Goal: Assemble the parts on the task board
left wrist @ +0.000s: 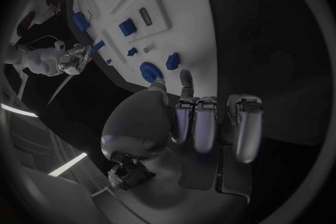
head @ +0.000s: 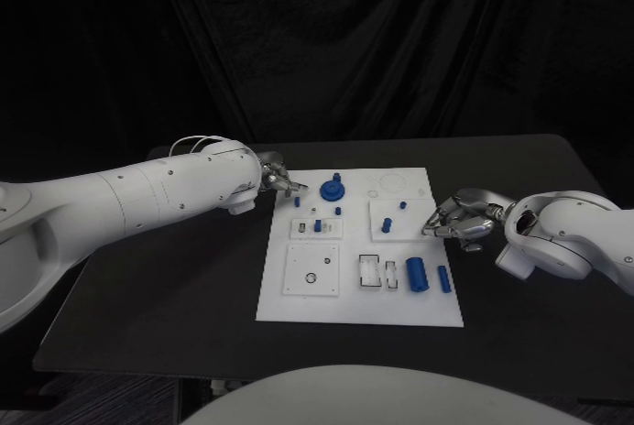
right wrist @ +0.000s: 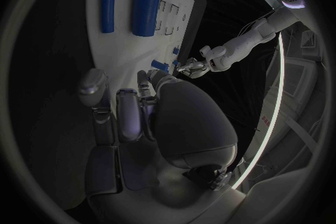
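The task board (head: 307,308) is seen in the middle of the black counter (head: 158,297), with blue parts (head: 415,274) laid on its lower right and more in its upper half. The left hand (head: 278,180) is held at the board's upper left corner, the right hand (head: 456,222) at its right edge; whether anything is grasped cannot be told.

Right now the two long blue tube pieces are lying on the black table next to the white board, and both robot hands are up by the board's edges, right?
Not quite. The two long blue pieces lie on the white task board itself, near its right corner, not on the black table. The head view shows this. The left hand and right hand are indeed by the board's edges.
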Robot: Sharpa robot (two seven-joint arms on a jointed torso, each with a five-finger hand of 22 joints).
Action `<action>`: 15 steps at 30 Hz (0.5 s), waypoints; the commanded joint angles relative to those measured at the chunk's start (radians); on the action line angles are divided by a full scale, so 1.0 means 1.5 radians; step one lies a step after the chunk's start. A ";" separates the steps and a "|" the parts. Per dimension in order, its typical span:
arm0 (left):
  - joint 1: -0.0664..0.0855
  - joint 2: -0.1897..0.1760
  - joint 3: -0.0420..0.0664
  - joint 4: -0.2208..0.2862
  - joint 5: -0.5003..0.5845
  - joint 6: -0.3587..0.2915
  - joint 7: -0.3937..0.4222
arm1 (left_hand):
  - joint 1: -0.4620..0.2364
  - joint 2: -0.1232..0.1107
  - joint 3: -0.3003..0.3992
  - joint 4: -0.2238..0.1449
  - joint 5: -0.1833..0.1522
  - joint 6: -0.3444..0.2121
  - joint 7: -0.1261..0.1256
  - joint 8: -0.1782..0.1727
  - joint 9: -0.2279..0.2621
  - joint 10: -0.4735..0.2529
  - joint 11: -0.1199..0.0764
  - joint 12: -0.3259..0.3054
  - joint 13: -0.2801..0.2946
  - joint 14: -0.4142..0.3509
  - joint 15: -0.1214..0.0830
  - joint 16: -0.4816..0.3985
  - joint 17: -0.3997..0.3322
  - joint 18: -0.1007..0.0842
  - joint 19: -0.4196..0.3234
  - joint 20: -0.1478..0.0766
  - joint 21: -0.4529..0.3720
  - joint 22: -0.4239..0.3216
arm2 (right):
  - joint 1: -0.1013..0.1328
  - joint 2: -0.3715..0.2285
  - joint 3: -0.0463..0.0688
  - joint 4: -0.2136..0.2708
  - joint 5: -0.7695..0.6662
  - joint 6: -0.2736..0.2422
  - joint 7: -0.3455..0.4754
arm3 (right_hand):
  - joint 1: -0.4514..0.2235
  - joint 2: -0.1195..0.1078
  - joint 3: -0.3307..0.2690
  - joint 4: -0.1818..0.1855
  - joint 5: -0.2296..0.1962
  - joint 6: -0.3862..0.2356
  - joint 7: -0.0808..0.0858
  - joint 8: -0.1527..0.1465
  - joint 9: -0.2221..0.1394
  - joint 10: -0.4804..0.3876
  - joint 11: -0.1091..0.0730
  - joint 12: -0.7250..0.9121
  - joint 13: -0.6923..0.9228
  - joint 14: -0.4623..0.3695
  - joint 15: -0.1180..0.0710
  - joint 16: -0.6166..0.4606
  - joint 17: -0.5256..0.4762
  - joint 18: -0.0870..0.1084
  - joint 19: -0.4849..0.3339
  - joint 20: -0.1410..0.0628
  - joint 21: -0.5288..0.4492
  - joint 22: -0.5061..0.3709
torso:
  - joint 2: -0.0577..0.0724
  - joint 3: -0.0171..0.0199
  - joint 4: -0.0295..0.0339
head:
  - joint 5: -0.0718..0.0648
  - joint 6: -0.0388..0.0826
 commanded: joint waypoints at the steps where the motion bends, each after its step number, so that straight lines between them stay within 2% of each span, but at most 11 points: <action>1: -0.003 0.002 0.000 -0.001 -0.005 0.021 0.002 | 0.007 0.001 -0.004 -0.001 0.007 0.008 0.000 -0.004 -0.002 0.069 0.003 0.002 0.176 0.068 0.004 0.004 0.176 -0.009 0.070 0.004 0.002 0.176 | -0.002 -0.001 0.000 0.002 -0.002 -0.005 0.001 | 0.003 -0.006 0.005 0.001 0.003 -0.004 -0.003 0.003 0.001 -0.004 0.000 -0.002 0.089 0.010 0.003 -0.001 0.031 0.008 -0.005 0.000 -0.003 0.054 | 0.000 0.0006 0.0000 | -0.002 0.000; 3: -0.004 0.002 0.000 0.000 -0.005 0.024 0.001 | 0.009 0.003 -0.005 -0.001 0.011 0.009 0.000 -0.005 -0.003 0.069 0.003 0.002 0.176 0.068 0.004 0.004 0.176 -0.009 0.070 0.004 0.002 0.176 | -0.002 -0.001 0.000 0.001 -0.002 -0.005 0.000 | 0.003 -0.006 0.005 0.001 0.003 -0.004 -0.003 0.003 0.001 -0.004 0.000 -0.002 0.089 0.010 0.003 -0.001 0.031 0.008 -0.005 0.000 -0.003 0.054 | 0.000 0.0006 0.0006 | -0.002 0.000; 7: -0.006 0.003 0.000 0.001 -0.005 0.030 0.000 | 0.019 0.006 -0.009 0.000 0.035 0.013 0.000 -0.010 -0.006 0.069 0.003 0.002 0.176 0.068 0.004 0.004 0.176 -0.009 0.070 0.005 0.002 0.176 | -0.002 -0.001 0.000 0.001 -0.002 -0.004 0.000 | 0.003 -0.006 0.005 0.001 0.003 -0.004 -0.003 0.003 0.001 -0.004 0.000 -0.002 0.089 0.010 0.003 -0.001 0.031 0.008 -0.005 0.000 -0.003 0.054 | -0.001 0.0007 0.0016 | -0.002 0.000; 15: -0.009 0.002 0.000 -0.001 -0.005 0.033 0.000 | 0.027 0.009 -0.011 -0.001 0.058 0.016 -0.001 -0.014 -0.009 0.069 0.002 0.002 0.176 0.068 0.004 0.004 0.176 -0.009 0.070 0.004 0.002 0.176 | -0.002 0.000 0.000 0.000 -0.002 -0.003 -0.001 | 0.003 -0.006 0.005 0.001 0.003 -0.004 -0.003 0.003 0.001 -0.004 0.000 -0.002 0.089 0.010 0.003 -0.001 0.031 0.008 -0.005 0.000 -0.003 0.054 | 0.000 -0.0006 0.0002 | -0.002 0.000</action>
